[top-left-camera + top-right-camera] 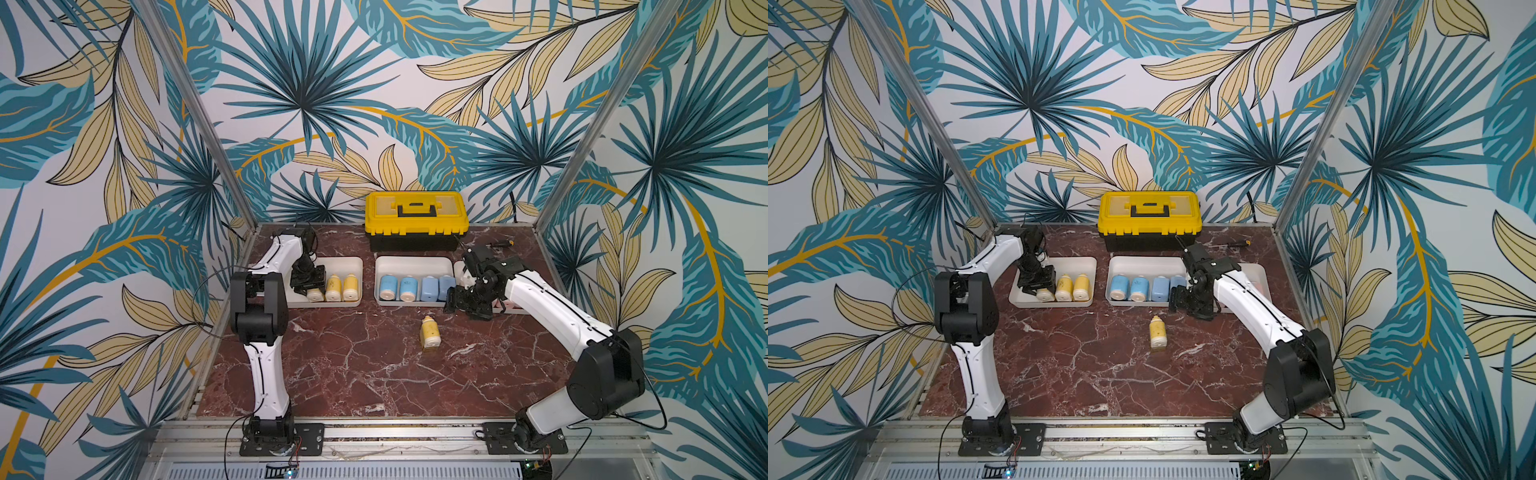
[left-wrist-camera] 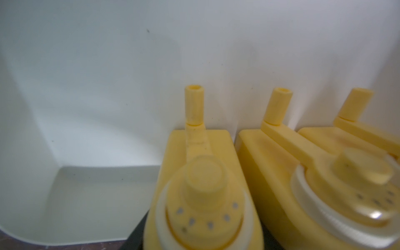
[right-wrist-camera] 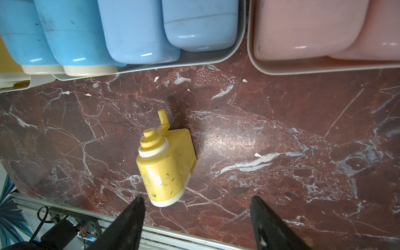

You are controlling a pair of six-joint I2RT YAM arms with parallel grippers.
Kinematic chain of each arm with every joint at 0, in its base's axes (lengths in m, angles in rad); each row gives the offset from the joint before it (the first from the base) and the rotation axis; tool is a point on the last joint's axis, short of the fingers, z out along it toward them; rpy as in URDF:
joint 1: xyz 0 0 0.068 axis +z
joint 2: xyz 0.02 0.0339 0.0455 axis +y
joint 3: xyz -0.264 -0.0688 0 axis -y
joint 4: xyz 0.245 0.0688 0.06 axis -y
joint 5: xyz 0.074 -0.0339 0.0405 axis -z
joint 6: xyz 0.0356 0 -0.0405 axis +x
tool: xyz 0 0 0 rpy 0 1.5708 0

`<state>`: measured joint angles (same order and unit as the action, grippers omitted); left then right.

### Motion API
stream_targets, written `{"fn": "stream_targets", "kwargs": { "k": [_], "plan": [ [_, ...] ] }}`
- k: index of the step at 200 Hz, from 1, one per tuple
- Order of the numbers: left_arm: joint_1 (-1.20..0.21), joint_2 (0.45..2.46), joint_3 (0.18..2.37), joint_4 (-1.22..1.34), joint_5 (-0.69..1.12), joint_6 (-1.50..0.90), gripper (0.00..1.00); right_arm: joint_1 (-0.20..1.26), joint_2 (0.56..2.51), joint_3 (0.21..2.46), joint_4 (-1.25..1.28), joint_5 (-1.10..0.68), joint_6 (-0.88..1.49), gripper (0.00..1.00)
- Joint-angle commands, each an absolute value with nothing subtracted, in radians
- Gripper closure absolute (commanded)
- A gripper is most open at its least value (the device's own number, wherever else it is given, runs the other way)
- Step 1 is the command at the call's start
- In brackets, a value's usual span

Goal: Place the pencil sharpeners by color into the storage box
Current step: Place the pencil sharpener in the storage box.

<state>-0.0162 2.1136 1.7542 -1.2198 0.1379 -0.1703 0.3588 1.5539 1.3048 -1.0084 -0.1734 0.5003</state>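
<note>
Three white trays make up the storage box. The left tray [image 1: 349, 262] holds three yellow pencil sharpeners. My left gripper [image 1: 308, 286] is down in it, its dark fingers close along both sides of the leftmost yellow sharpener [image 2: 201, 184]; whether they still press on it does not show. Several blue sharpeners [image 1: 409, 288] fill the middle tray [image 1: 415, 261]. Pink sharpeners [image 3: 313, 28] lie in the right tray [image 3: 281, 72], mostly hidden by my right arm in both top views. One yellow sharpener [image 1: 430, 336] lies loose on the table. My right gripper [image 3: 197, 197] hovers open beside it, empty.
A yellow-and-black toolbox [image 1: 415, 220] stands behind the trays at the back wall. A small screwdriver-like tool [image 1: 1233, 244] lies to its right. The table is red-brown marble [image 1: 353, 374] with a metal rail along the front edge [image 3: 173, 234].
</note>
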Motion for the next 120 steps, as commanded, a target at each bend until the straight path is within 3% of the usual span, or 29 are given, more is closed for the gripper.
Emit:
{"fn": "stream_targets", "kwargs": {
  "k": [1, 25, 120],
  "plan": [
    [-0.017, 2.137, 1.775, -1.221, 0.141, -0.166, 0.39, 0.355, 1.539, 1.28, -1.006, -0.181, 0.503, 0.22],
    [-0.018, 2.135, 1.785, -1.221, 0.147, -0.169, 0.33, 0.356, 1.537, 1.278, -1.006, -0.181, 0.502, 0.22],
    [-0.016, 2.055, 1.854, -1.221, 0.096, -0.215, 0.32, 0.357, 1.53, 1.273, -0.997, -0.195, 0.501, 0.22]
  ]
}}
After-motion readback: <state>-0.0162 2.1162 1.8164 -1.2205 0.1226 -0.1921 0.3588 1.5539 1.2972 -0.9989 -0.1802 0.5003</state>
